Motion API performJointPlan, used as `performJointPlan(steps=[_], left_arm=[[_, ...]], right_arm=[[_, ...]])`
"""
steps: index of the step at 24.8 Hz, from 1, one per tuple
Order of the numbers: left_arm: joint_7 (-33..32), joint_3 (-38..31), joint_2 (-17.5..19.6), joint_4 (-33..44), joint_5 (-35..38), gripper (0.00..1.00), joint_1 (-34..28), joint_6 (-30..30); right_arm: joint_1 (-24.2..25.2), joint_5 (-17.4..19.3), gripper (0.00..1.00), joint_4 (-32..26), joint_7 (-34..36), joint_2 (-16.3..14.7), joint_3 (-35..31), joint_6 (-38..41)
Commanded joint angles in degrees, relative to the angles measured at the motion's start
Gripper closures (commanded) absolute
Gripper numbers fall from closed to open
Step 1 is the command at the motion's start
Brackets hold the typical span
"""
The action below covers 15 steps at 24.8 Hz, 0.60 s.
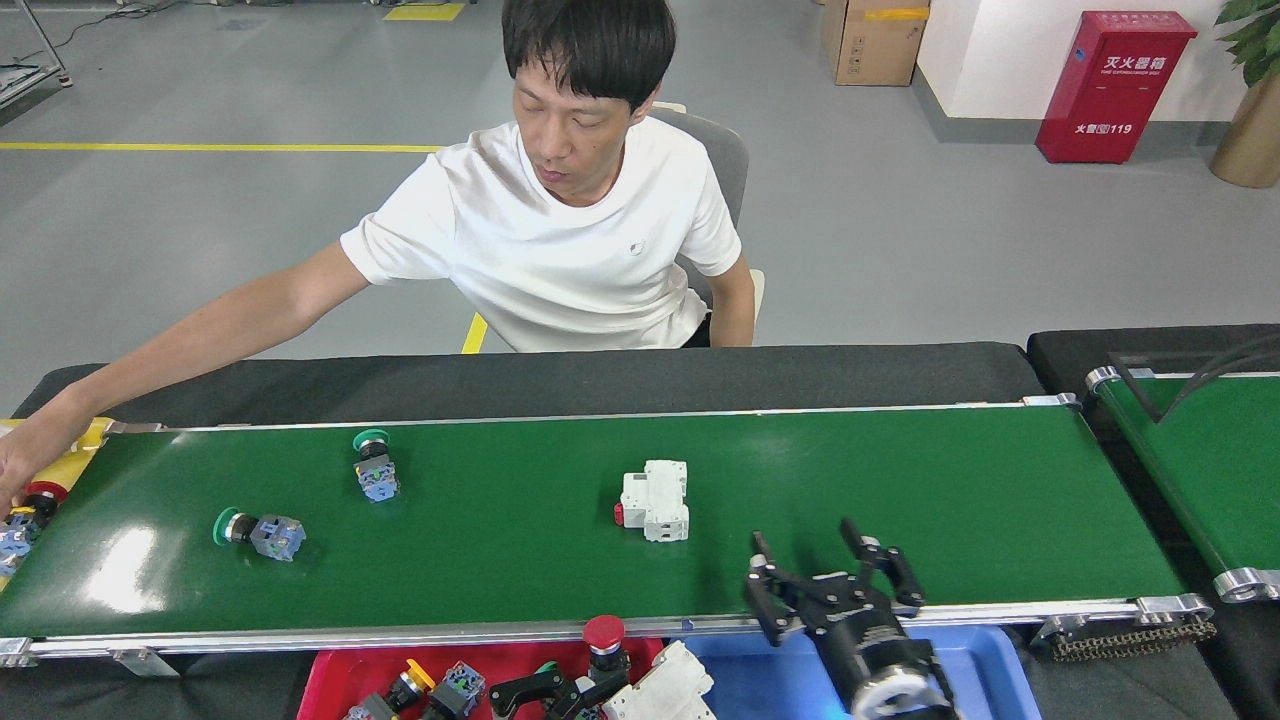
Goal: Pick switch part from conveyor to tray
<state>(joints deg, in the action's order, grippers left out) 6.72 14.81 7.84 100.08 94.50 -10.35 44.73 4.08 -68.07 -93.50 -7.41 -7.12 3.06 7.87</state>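
The dark-green conveyor (900,480) carries a white breaker (655,500) at its middle and two green-capped switches (375,468) (258,533) to the left. My right gripper (803,535) is open over the belt's front edge, right of that breaker and apart from it. The red tray (330,680) lies below the belt's front rail and holds several button switches, among them a red-capped one (603,640). At the bottom edge my left gripper (560,692) holds a second white breaker (665,690), tilted, above the tray's right end.
A person in a white shirt sits behind the belt, one hand (20,465) reaching a red-capped switch (30,500) at the far left end. A blue bin (970,660) sits right of the tray. A second green belt (1200,470) lies at the right.
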Motion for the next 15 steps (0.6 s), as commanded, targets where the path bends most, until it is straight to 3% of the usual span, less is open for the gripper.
performJointPlan(steps=[1, 2, 4, 5, 6, 12, 15], left_arm=[[0.23, 0.04, -0.11, 0.56, 2.18, 0.73, -0.55, 0.27], [0.23, 0.04, -0.11, 0.56, 3.94, 0.64, -1.17, 0.27], [0.40, 0.13, -1.16, 0.56, 7.46, 0.36, -2.57, 0.27], [0.40, 0.22, -1.78, 0.56, 8.25, 0.22, -2.84, 0.27], [0.49, 0.13, -2.31, 0.56, 8.86, 0.00, -3.10, 0.27], [0.40, -2.51, -4.15, 1.35, 7.10, 0.00, -3.89, 0.27], [-0.56, -12.70, -5.56, 1.61, -0.10, 0.00, -4.68, 0.27]], right_arm=[[1.28, 4.17, 0.01, -0.81, 2.04, -2.29, -5.16, 8.03], [2.16, 4.88, 0.01, -0.89, 2.40, -2.38, -7.63, 9.71], [2.87, 4.97, 0.01, -0.72, 3.36, -2.29, -13.26, 12.26], [3.31, 4.97, 0.01, -0.54, 3.45, -2.29, -14.66, 12.70], [3.74, 4.97, 0.01, -0.54, 3.54, -2.29, -15.72, 12.87], [4.36, 5.06, 0.01, -0.98, 3.80, -1.94, -15.98, 12.87], [4.54, 4.97, 0.01, -2.21, 3.80, 0.09, -15.98, 12.43]])
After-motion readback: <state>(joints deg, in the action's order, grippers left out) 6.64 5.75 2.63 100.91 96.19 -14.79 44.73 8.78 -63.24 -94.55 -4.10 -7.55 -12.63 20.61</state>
